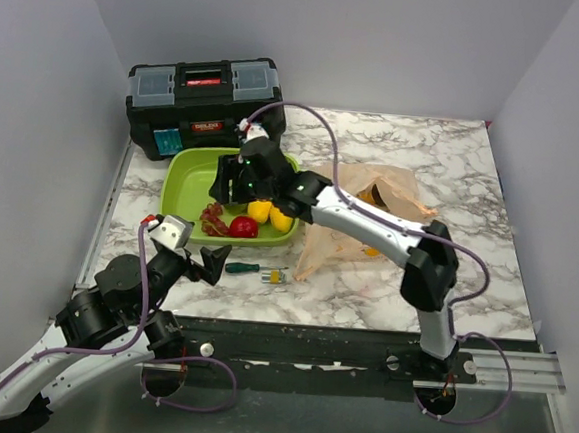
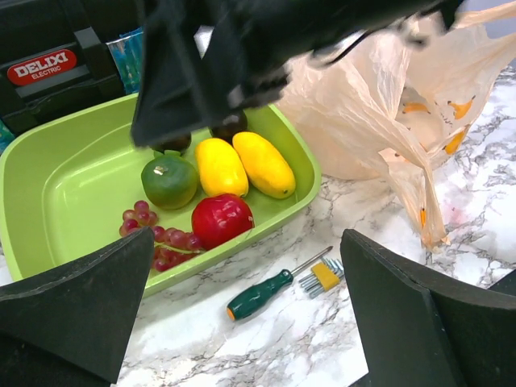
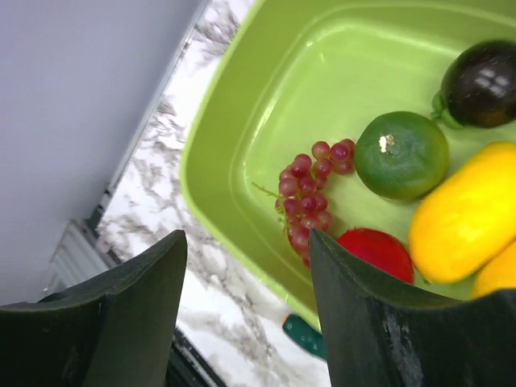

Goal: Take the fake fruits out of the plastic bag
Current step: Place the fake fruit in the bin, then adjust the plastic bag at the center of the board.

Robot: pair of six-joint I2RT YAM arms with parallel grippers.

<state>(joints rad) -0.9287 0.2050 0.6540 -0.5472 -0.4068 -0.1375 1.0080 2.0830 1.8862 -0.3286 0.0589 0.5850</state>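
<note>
Marbled white table (image 1: 454, 159) between plain grey walls, seen from above and from both wrists. At far left my left gripper (image 1: 208, 262) hangs high near the front edge, fingers spread as wide as they go and holding nothing, with a green-handled screwdriver (image 1: 250, 270) just beside it. Next comes the lime-green tray (image 2: 56, 185), holding a reddish grape cluster (image 3: 310, 197), a green round fruit (image 3: 401, 155), two dark purple fruits (image 3: 481, 72), two yellow fruits (image 2: 222, 167) and a red ball (image 2: 222, 219). My right gripper (image 3: 246, 242) hovers over the tray, fingers parted and empty. Right of the tray lies the crumpled peach plastic bag (image 1: 392, 185); something orange (image 1: 372, 195) shows at its mouth, probably a fruit left to fetch. I judge the drop-off done, so I would lift straight up clear of the fruits, then swing right to the mouth, perhaps pinning the bag with the left.
</note>
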